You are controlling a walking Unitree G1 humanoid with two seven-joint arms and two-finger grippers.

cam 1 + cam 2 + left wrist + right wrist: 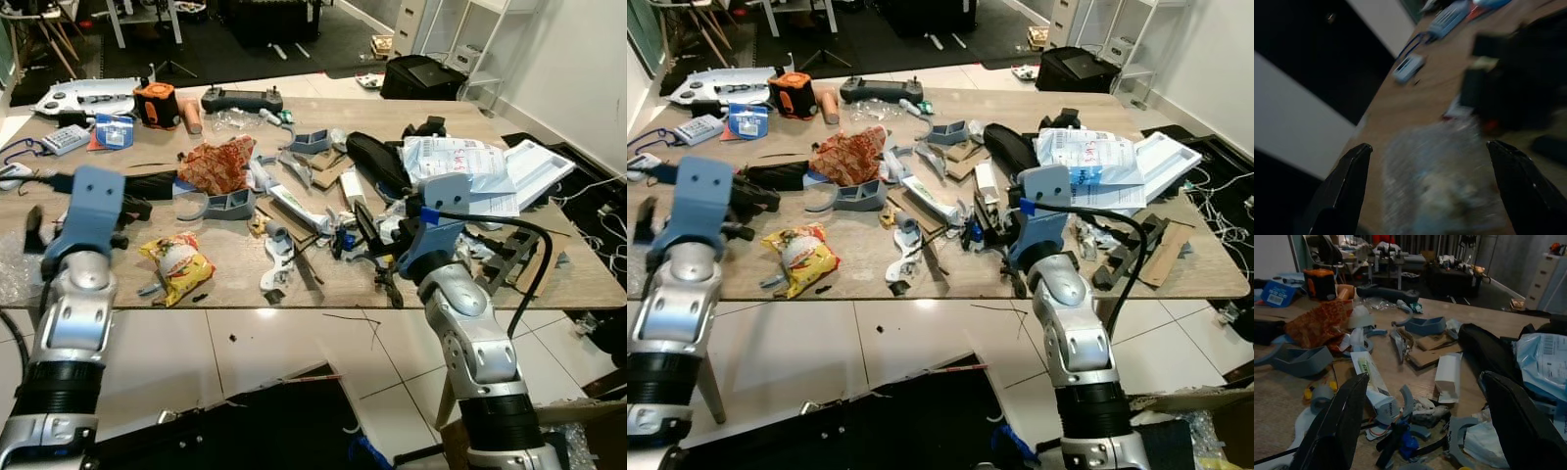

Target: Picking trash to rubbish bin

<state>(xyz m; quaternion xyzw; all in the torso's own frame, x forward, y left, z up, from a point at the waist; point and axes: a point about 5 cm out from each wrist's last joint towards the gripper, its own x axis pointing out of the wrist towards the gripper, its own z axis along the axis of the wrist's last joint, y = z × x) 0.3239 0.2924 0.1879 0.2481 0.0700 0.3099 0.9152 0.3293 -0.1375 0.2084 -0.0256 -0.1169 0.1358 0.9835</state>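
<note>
Right hand [1415, 431] open, fingers spread over white box [1447, 377] & tube amid worktop [235, 264] clutter; left hand [1430, 191] open over clear plastic wrap [1442, 181].

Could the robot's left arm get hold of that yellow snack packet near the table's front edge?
Probably yes. The yellow snack packet lies in the open beside the left gripper, whose fingers are spread, with nothing lying over it.

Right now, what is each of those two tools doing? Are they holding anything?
Left tool: open, holding nothing, over a clear plastic wrapper.
Right tool: open, holding nothing, over the cluttered table.
</note>
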